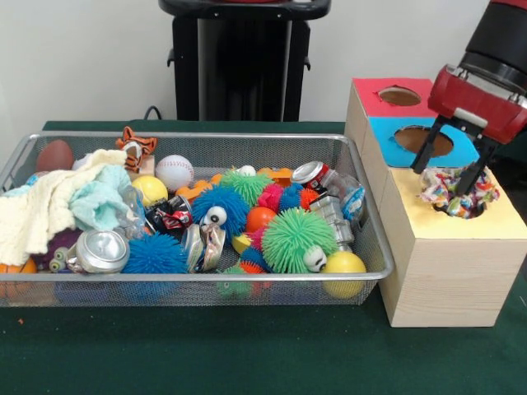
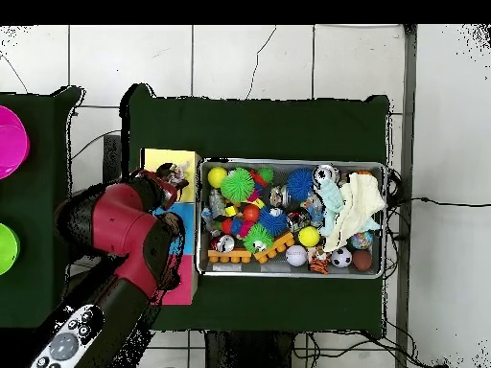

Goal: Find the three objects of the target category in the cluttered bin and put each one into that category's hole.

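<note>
The wire mesh bin (image 1: 198, 278) is full of toys, cans and cloths; it also shows in the overhead view (image 2: 292, 274). A speckled red, yellow, blue and white limp piece (image 1: 458, 192) lies bunched in the round hole of the yellow-topped box (image 1: 486, 224). My gripper (image 1: 445, 177) hangs right over that hole, fingers spread apart, the right fingertip at the piece and the left one off it. In the overhead view the gripper (image 2: 171, 176) is over the yellow top (image 2: 158, 160). I cannot pick out other speckled pieces in the bin.
The blue-topped box (image 1: 387, 148) and the red-topped box (image 1: 370, 99) stand behind the yellow one. In the bin lie a green spiky ball (image 1: 296, 239), mint and cream cloths (image 1: 58, 206), a baseball (image 1: 174, 171) and crushed cans. Pink and green bowls show at the overhead view's left edge.
</note>
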